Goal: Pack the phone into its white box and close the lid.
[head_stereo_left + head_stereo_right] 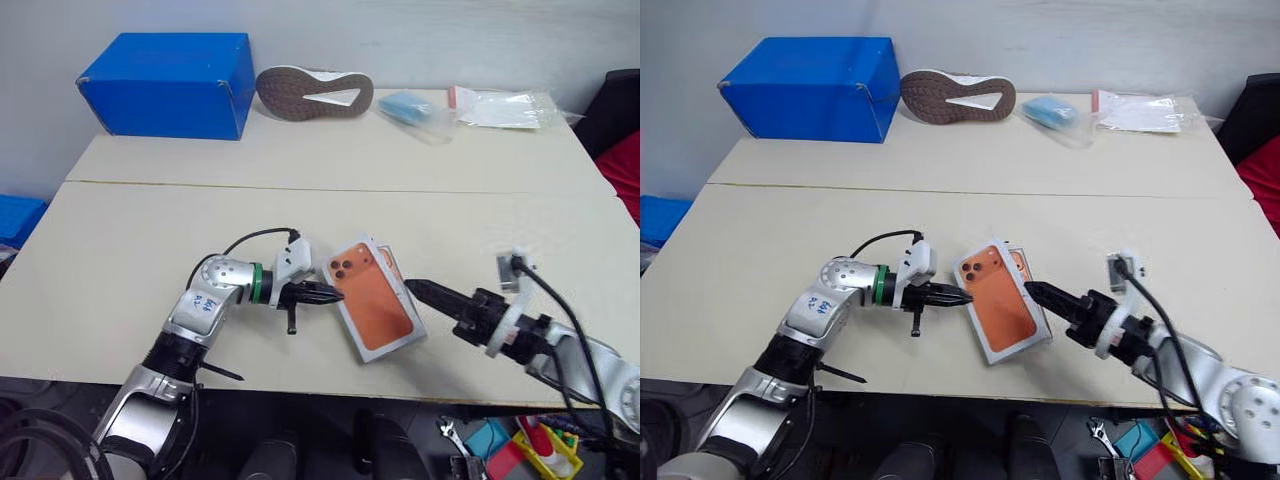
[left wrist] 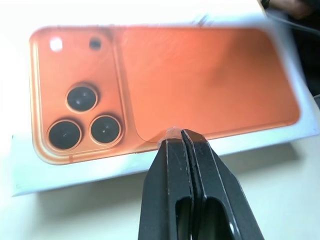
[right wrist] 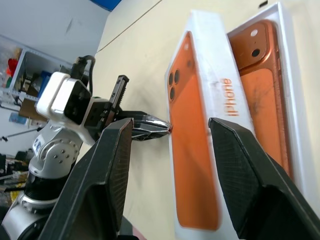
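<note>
here's the shallow white rectangular lid [image 1: 378, 303] with the orange phone printed on its outside, lying skewed near the front edge of the pale cream table [image 1: 150, 230], half over the shallow white cardboard box [image 3: 286, 75] and not seated square on it. from the right wrist you can see past the lid's long side: the slim orange smartphone [image 3: 257, 85] lies inside the box, camera block up at one corner, part of it uncovered beside the lid.

left gripper [image 1: 335, 294] comes in from the left, its two black jaws pressed tight together with nothing between them, the tip right at the lid's long edge near the printed camera lenses; the left wrist view puts that tip on the white border of the lid. right gripper [image 1: 418, 289] is on the other side, pointing at the lid's right edge, jaws spread apart and empty, the tip just beside the lid; contact there i cannot tell.

far back on the table: a big blue cardboard box [image 1: 168, 84], a grey shoe [image 1: 314, 93] sole-up, a pale blue packet [image 1: 410, 107] and a clear plastic bag [image 1: 505, 108], all well apart from the action.
</note>
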